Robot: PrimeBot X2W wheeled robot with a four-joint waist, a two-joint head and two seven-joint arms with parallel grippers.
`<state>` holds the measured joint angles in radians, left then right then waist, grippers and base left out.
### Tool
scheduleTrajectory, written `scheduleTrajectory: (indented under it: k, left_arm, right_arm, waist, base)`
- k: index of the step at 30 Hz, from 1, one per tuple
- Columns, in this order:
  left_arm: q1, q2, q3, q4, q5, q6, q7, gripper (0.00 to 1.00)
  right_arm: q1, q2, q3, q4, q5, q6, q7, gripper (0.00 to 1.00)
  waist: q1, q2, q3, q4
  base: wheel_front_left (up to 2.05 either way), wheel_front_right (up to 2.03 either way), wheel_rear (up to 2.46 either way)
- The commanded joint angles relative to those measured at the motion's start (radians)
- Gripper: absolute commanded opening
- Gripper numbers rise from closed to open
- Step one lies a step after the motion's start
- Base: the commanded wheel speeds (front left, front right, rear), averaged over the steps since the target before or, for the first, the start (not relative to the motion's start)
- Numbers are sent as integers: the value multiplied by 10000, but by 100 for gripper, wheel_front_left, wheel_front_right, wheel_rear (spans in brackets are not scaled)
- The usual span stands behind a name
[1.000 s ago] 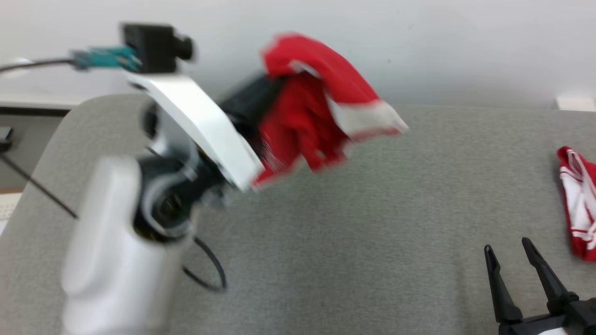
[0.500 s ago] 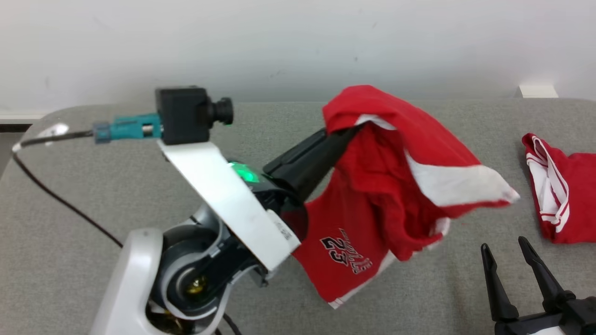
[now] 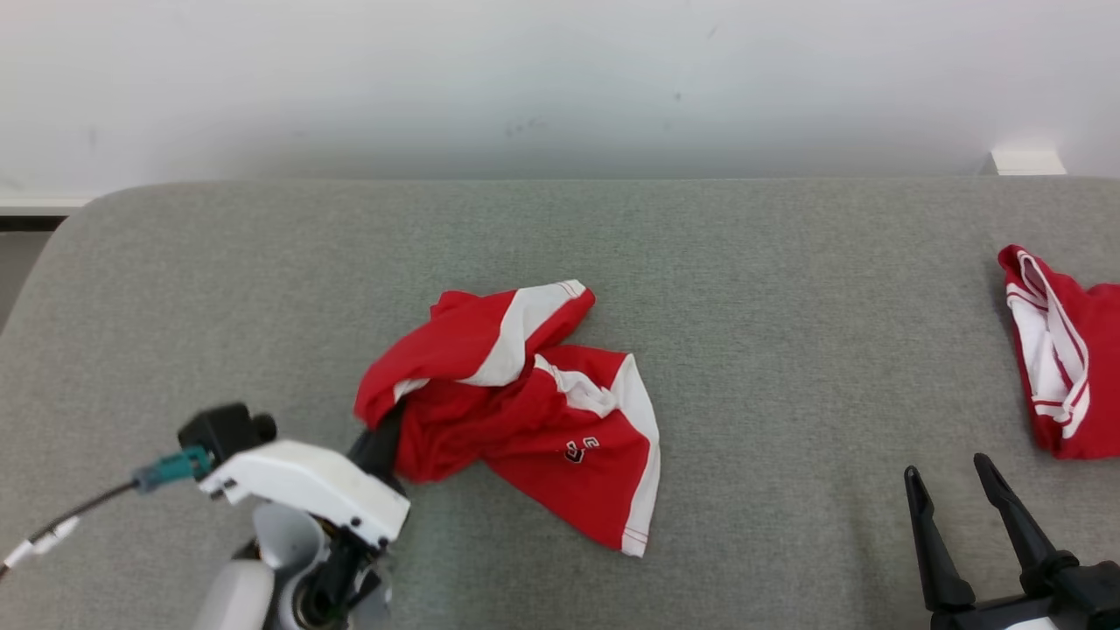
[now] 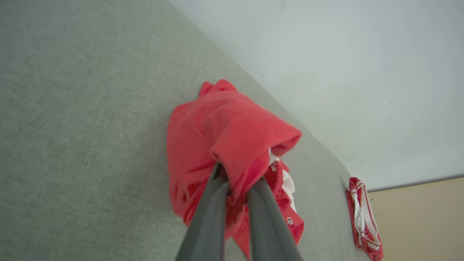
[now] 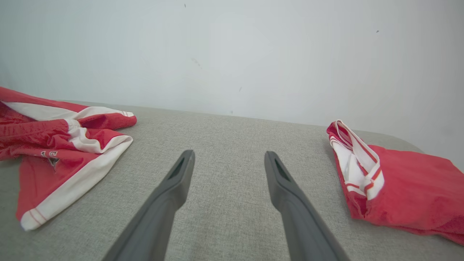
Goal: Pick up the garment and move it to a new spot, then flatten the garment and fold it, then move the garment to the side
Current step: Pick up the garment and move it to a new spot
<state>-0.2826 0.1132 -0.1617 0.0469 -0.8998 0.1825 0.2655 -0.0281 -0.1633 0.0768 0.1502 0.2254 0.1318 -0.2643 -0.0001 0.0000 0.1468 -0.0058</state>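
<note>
The garment (image 3: 525, 411) is a crumpled red piece with white panels and a small printed number. It lies on the grey padded surface (image 3: 770, 289) a little left of the middle. My left gripper (image 3: 388, 440) reaches in from the lower left and is shut on the garment's left edge, its tips buried in the cloth. In the left wrist view the garment (image 4: 224, 127) bunches over the left gripper (image 4: 237, 181), pinched between the two fingers. My right gripper (image 3: 948, 468) stands open at the lower right, well clear of the garment (image 5: 54, 145). Nothing lies between the fingers of the right gripper (image 5: 228, 156).
A second red and white garment (image 3: 1063, 385) lies folded at the right edge of the surface, just right of my right gripper, also seen as the folded garment (image 5: 398, 185). A white wall (image 3: 560, 79) rises behind the surface. A dark cable trails from my left wrist camera (image 3: 219, 433).
My left arm has come down from a raised pose, bringing the hanging garment onto the surface, where it now lies crumpled. The head view shifted too. The right gripper stayed put.
</note>
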Motion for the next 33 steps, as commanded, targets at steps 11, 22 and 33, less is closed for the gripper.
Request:
scheduleTrajectory:
  k: [11, 22, 33]
  left_arm:
    - [-211, -391, 242, 4129, -40, -802, -2186, 100]
    - [492, 839, -946, 4097, 3914, -928, -5292, 100]
    - [3295, 226, -167, 656, 7034, -931, -5292, 100]
  right_arm:
    - [-43, -184, 139, 264, -35, -24, 8, 100]
    - [298, -183, -48, 136, -117, -24, 8, 100]
    - [921, 267, -471, -123, -281, -24, 8, 100]
  waist:
    - [1, 0, -70, 570]
    - [1, 0, -802, 641]
    - [1, 0, -1456, 626]
  base:
    - [0, 0, 0]
    - [0, 0, 0]
    - [0, 0, 0]
